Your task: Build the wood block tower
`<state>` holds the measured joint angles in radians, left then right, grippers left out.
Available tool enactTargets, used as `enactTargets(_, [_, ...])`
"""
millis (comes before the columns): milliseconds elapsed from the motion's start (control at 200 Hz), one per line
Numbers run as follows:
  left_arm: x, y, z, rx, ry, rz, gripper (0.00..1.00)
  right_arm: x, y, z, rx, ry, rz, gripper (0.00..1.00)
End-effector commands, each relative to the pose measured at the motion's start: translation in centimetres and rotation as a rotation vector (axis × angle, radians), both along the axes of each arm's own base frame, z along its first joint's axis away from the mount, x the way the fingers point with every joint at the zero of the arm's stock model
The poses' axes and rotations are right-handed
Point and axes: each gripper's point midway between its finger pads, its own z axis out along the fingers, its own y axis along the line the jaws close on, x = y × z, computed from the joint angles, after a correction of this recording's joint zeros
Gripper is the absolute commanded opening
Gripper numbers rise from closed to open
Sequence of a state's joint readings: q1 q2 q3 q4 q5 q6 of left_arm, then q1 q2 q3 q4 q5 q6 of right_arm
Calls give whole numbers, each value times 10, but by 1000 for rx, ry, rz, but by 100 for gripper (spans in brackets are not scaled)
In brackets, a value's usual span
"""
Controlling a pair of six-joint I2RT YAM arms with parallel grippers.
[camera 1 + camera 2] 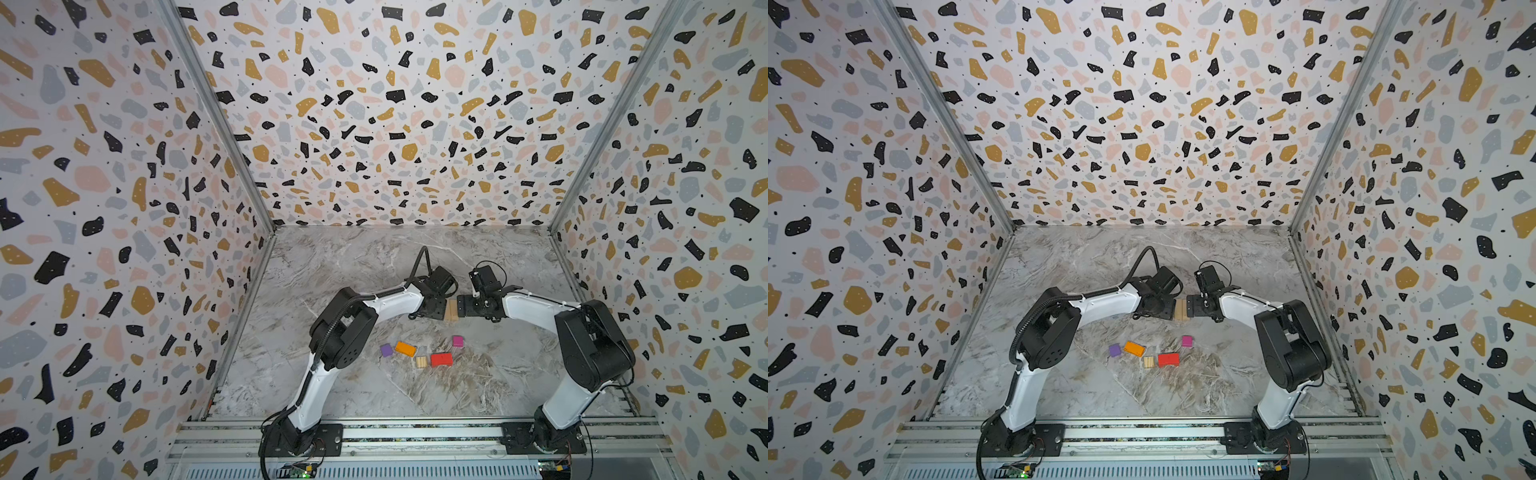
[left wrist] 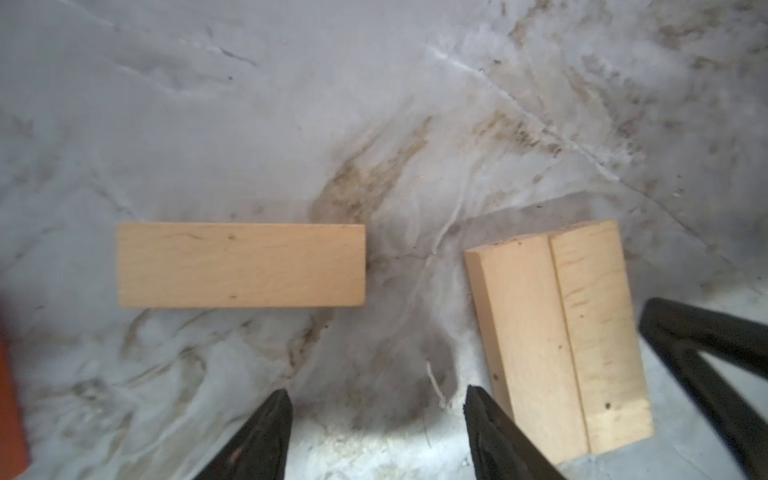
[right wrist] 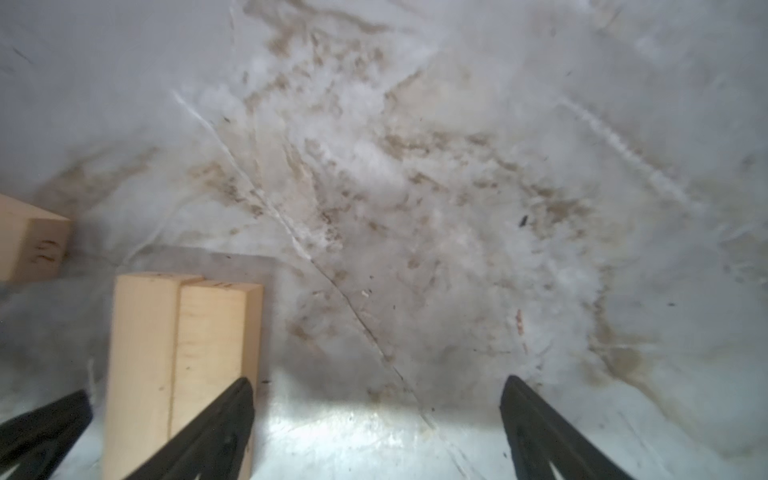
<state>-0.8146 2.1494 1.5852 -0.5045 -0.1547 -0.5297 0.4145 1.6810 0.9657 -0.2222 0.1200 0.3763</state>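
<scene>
Black tapered fingertips (image 2: 270,432) of the left jaws sit closest in the left wrist view. They stand moderately apart with only bare grey marbled desk (image 2: 374,124) between them, so they hold nothing. Just outside one fingertip lie two tan wooden planks (image 2: 557,340), flat on the desk and long side against long side. Beyond them a finger of the right jaws shows; whether either finger touches the wood I cannot tell. The right wrist view mirrors this: the right jaws stand spread wide over bare desk, empty too, with the same pair beside one of their fingertips (image 3: 224,419). My reading is that each set of jaws uses the outer face of a finger as a pusher. They bracket the planks from opposite sides to close the seam and square them up as a footing, hence the empty jaws. The tower (image 1: 451,309) therefore amounts to this base layer alone, lying mid-desk between the two sets of jaws in both top views. Toward the front of the desk, well apart from it, wait the loose pieces: a purple wooden cube (image 1: 386,350), an orange rectangular block (image 1: 405,348), a small tan wooden piece (image 1: 421,361), a red rectangular block (image 1: 441,359) and a pink cube (image 1: 457,341), apparently kept clear of the building spot.
</scene>
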Motion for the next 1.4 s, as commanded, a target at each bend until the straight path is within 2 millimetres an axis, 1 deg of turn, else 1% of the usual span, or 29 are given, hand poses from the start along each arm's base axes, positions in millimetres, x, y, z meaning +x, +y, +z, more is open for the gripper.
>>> enactTargets(0, [17, 17, 46, 23, -94, 13, 68, 6, -4, 39, -3, -84, -1, 94])
enactTargets(95, [24, 32, 64, 13, -119, 26, 69, 8, -5, 52, -15, -110, 15, 94])
enactTargets(225, [22, 50, 85, -56, -135, 23, 69, 9, 3, 62, 3, -134, 64, 94])
enactTargets(305, [18, 65, 91, -115, -124, 28, 70, 10, 11, 67, 29, -146, 108, 92])
enactTargets(375, [12, 80, 92, -152, -109, 37, 71, 12, 22, 73, 59, -157, 148, 91])
enactTargets(486, [4, 107, 96, -166, -117, 50, 77, 14, 41, 85, 79, -179, 234, 89])
enactTargets(591, [-5, 132, 102, -164, -134, 68, 85, 18, 63, 101, 102, -209, 328, 89])
enactTargets(616, [-7, 136, 102, -166, -137, 68, 88, 19, 70, 105, 104, -215, 350, 88])
enactTargets(656, [-11, 141, 103, -174, -139, 65, 99, 21, 76, 108, 95, -218, 372, 87])
enactTargets(721, [-16, 147, 104, -197, -147, 57, 100, 26, 87, 111, 69, -221, 395, 85])
enactTargets(816, [-21, 153, 102, -223, -143, 36, 100, 29, 105, 104, 35, -204, 448, 81])
enactTargets(886, [-24, 157, 104, -245, -149, 13, 100, 29, 119, 100, 0, -203, 501, 81])
enactTargets(936, [-26, 161, 102, -257, -151, 8, 100, 27, 128, 92, -50, -201, 550, 81])
enactTargets(996, [-28, 168, 98, -269, -138, 18, 100, 30, 131, 82, -140, -201, 586, 81])
enactTargets(1046, [-31, 166, 101, -297, -118, -11, 100, 31, 134, 74, -178, -185, 616, 81])
enactTargets(1167, [-36, 165, 108, -340, -119, -50, 100, 28, 142, 53, -181, -108, 681, 77])
enactTargets(1222, [-39, 167, 108, -345, -120, -54, 100, 24, 147, 42, -180, -78, 719, 76])
enactTargets(1297, [-43, 166, 106, -363, -119, -58, 99, 22, 147, 28, -218, -55, 741, 76])
enactTargets(1392, [-45, 166, 107, -375, -114, -65, 99, 23, 148, 20, -222, -45, 756, 75])
